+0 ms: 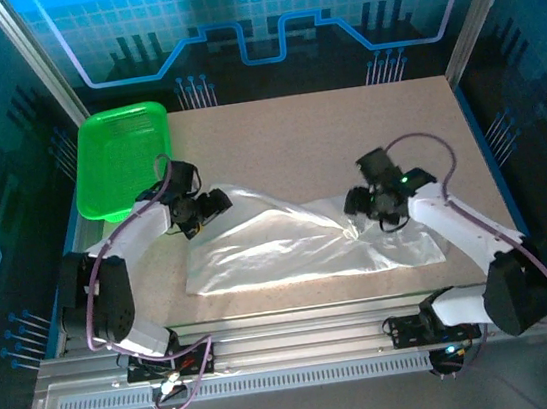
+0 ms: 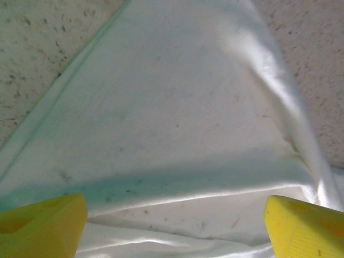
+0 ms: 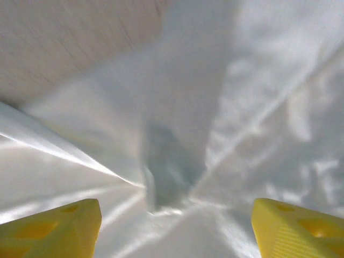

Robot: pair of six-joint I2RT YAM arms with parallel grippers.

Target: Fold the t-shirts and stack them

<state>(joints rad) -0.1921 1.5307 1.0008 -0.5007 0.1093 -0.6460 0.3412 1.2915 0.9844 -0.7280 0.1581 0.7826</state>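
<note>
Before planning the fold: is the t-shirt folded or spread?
Mostly spread: the t-shirt lies wide across the table, creased, not a compact fold.

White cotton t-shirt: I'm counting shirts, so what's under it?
The crumpled white cotton t-shirt lies on the speckled beige tabletop, which shows around its edges. Anything beneath it, such as a second shirt, is covered by the fabric.

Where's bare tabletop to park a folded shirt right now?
The far strip of table, from the green basket across to the right edge, is bare. A thin band runs between the t-shirt and the near edge. Crowded: the near middle, where it lies spread under the left arm and right arm.
</note>
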